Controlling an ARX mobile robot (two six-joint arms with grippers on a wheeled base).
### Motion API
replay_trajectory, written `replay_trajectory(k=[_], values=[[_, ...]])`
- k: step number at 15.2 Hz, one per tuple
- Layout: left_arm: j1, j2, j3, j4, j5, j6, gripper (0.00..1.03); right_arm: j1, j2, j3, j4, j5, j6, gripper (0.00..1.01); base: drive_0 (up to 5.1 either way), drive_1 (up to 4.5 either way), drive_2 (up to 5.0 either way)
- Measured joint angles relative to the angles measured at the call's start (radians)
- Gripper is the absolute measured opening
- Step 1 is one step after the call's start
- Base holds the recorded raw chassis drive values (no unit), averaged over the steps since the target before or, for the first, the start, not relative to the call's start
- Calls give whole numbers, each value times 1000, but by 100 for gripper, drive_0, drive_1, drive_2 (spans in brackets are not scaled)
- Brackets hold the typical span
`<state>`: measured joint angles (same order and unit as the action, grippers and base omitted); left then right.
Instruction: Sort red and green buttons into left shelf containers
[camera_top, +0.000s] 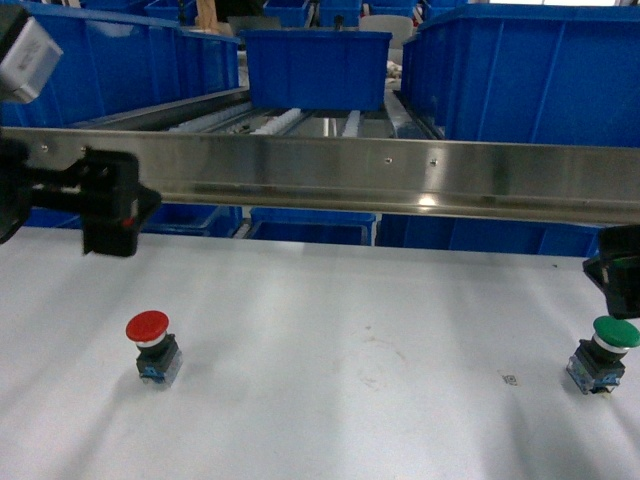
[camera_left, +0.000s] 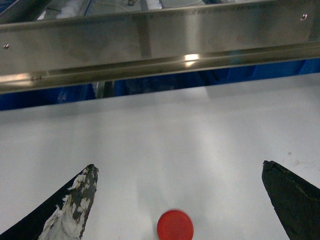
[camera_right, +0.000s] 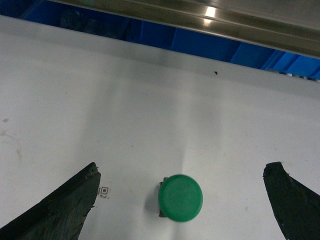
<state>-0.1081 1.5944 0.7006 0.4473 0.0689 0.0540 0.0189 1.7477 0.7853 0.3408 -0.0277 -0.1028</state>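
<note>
Lower left of the head view: red mushroom-cap push button (camera_top: 150, 344) with silver collar and black-and-blue base, upright on the white tabletop (camera_top: 350, 400). My left gripper (camera_top: 110, 205) hangs above and slightly left of it, not touching. Green-capped push button (camera_top: 604, 354) of the same build sits at lower right, with my right gripper (camera_top: 618, 275) just above it at the frame edge. Deep blue plastic bins (camera_top: 120, 65) fill the shelf at upper left, behind a brushed steel rail (camera_top: 380, 175). Jaw state can't be judged from here.

Left wrist view: both black fingertips (camera_left: 80, 200) spread wide, holding nothing. The red cap sits at bottom centre, between the tips and farther from the camera than they are. I'd judge the next move is pull back slightly, then straight down.

Right wrist view: same picture, fingers (camera_right: 75, 195) wide apart and empty, green cap at bottom centre between them, near the midline. A small square printed marker (camera_right: 104, 191) lies on the table left of it, too small to read.

Each arm is nearer its own button. Caps are round, so no long axis for the approach. No brand or legible text anywhere.
</note>
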Motion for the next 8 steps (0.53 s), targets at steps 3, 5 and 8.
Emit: replay_trajectory(k=[3, 5, 8], values=[[-38, 52, 111, -69, 7, 26, 98, -28, 85, 99, -100, 1, 43, 98, 0, 0, 0], [-33, 52, 111, -72, 6, 29, 98, -34, 80, 99, -93, 2, 58, 98, 0, 0, 0], [-32, 52, 111, -72, 6, 30, 98, -32, 80, 99, -94, 0, 61, 98, 0, 0, 0]])
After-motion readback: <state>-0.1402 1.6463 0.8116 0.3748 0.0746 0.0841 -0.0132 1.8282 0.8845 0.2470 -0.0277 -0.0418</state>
